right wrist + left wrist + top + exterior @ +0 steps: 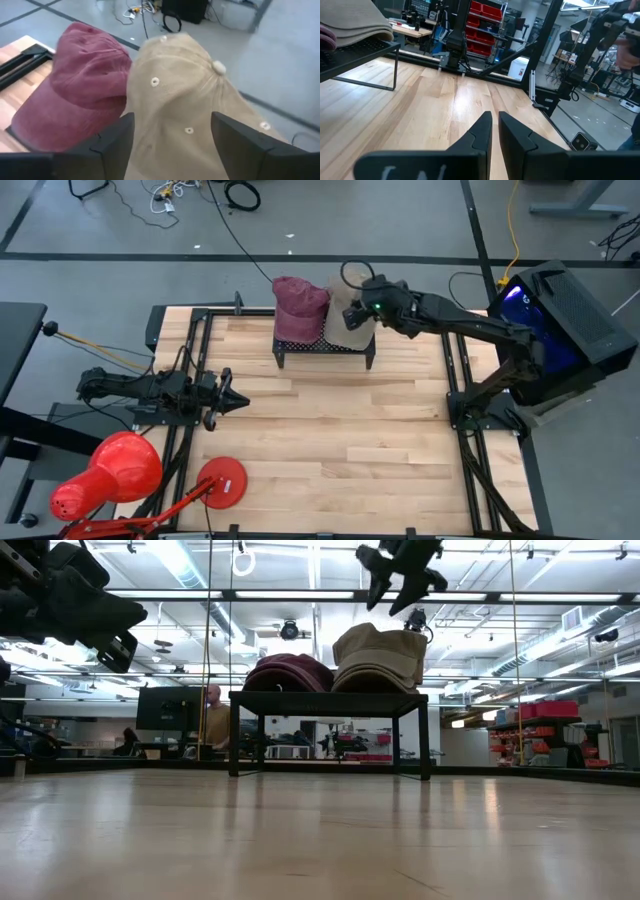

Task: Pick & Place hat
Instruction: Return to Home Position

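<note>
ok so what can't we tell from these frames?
- Caps per stack: the high view shows only the top red cap and brown cap, and the low view doesn't separate layers.
- Part of the brown cap: high view, covered by the open right gripper above it.
- Person behind the shelf: low view, too small.
- Left gripper sits shut at the table's left side.
</note>
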Controlling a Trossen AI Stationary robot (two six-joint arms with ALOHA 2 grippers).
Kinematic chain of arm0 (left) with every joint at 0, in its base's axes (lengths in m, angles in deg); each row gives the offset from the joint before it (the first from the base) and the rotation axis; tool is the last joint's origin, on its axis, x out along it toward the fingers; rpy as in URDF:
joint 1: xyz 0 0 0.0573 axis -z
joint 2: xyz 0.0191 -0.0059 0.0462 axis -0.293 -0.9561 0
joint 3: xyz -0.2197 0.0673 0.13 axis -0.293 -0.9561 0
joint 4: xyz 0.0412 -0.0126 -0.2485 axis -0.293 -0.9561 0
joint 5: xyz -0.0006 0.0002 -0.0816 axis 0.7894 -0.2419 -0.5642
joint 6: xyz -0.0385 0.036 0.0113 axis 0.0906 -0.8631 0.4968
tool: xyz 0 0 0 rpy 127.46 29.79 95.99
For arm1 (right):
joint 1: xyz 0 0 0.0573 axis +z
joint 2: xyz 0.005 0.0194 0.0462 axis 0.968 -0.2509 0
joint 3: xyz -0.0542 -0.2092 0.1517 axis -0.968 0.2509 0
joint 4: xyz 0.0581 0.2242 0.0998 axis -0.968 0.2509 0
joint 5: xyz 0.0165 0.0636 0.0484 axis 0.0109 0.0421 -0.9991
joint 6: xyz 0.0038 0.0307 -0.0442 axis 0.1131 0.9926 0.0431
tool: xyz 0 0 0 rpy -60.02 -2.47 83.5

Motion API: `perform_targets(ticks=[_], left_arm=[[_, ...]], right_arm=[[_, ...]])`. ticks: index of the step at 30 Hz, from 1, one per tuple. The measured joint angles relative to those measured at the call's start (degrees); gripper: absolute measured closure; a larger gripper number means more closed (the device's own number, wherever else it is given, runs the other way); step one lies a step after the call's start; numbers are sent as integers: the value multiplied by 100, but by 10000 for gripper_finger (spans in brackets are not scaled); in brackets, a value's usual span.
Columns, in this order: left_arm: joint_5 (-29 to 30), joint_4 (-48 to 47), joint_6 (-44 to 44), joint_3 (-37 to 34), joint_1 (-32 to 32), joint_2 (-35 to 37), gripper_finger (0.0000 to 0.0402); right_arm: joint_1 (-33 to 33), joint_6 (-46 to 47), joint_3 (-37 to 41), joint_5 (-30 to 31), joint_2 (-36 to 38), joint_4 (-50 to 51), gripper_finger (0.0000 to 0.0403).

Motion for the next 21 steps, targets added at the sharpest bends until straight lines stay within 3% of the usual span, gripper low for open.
perform_targets(ticks=[6, 14, 21], left_arm=[[1, 0, -1, -2, -1, 0, 362], [0, 0, 0, 0, 0, 0, 362], [2, 0, 0, 0, 0, 0, 362]], right_arm=[[127, -692, 0, -1, 300, -212, 139], [242, -1214, 0, -27, 766, -353, 168], [401, -1456, 0, -920, 875, -364, 204]])
